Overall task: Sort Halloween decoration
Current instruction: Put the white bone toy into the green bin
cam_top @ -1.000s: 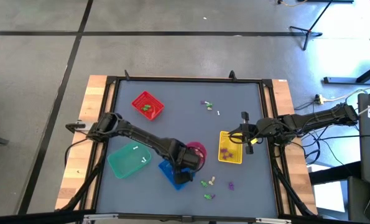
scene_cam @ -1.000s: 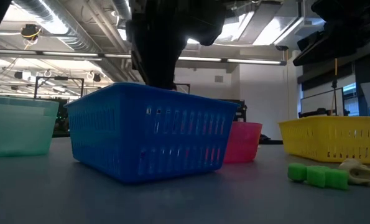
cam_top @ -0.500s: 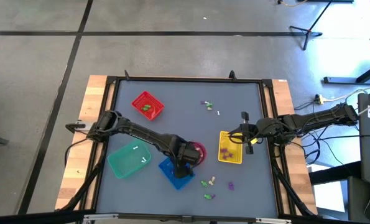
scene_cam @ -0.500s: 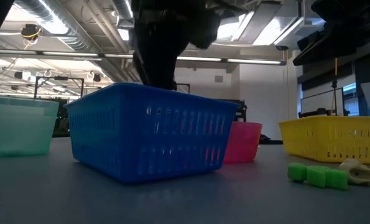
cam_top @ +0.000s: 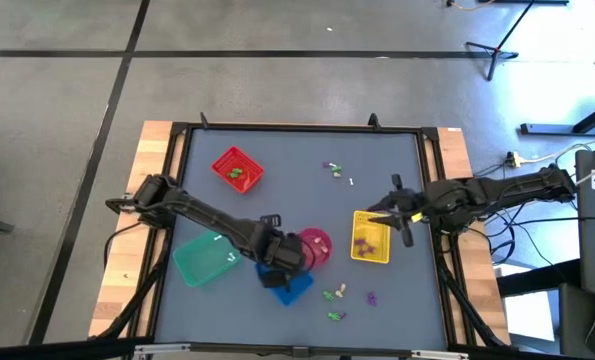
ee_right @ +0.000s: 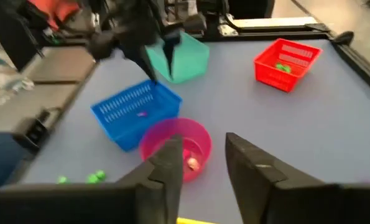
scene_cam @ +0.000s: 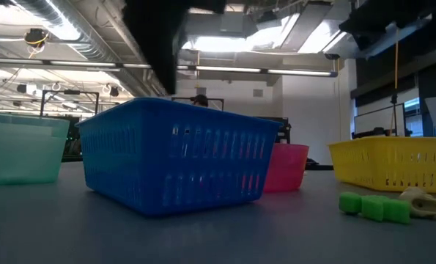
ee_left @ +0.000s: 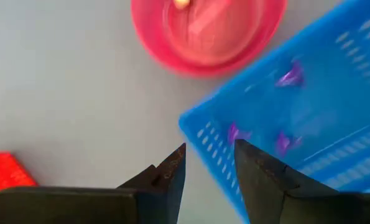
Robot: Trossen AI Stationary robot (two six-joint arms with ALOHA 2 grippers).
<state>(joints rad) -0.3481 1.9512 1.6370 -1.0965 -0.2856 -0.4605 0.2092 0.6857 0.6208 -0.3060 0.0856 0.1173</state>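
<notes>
The Halloween decoration is tiny trinkets. Purple ones (ee_left: 283, 142) lie in the blue basket (cam_top: 289, 286), cream ones (ee_right: 191, 163) in the pink bowl (cam_top: 316, 245), green ones (cam_top: 237, 173) in the red basket (ee_right: 286, 62) and some in the yellow basket (cam_top: 370, 238). Loose green and cream pieces (scene_cam: 382, 206) lie on the mat near the front edge, and a few more (cam_top: 336, 169) lie far back. My left gripper (ee_left: 208, 155) hangs open above the blue basket's far left corner, holding nothing. My right gripper (ee_right: 202, 149) is open beside the yellow basket's right side, with nothing between its fingers.
A teal basket (cam_top: 207, 257) stands at the near left, close to my left arm. The blue basket, pink bowl and yellow basket crowd the middle front. The mat (cam_top: 297, 200) between the red basket and the far trinkets is bare. A raised frame (cam_top: 307, 127) rims the table.
My left gripper has risen out of the blue basket and drawn back toward the table's left, above the basket's corner. My right gripper has lifted a little by the yellow basket. The baskets and bowl have stayed put.
</notes>
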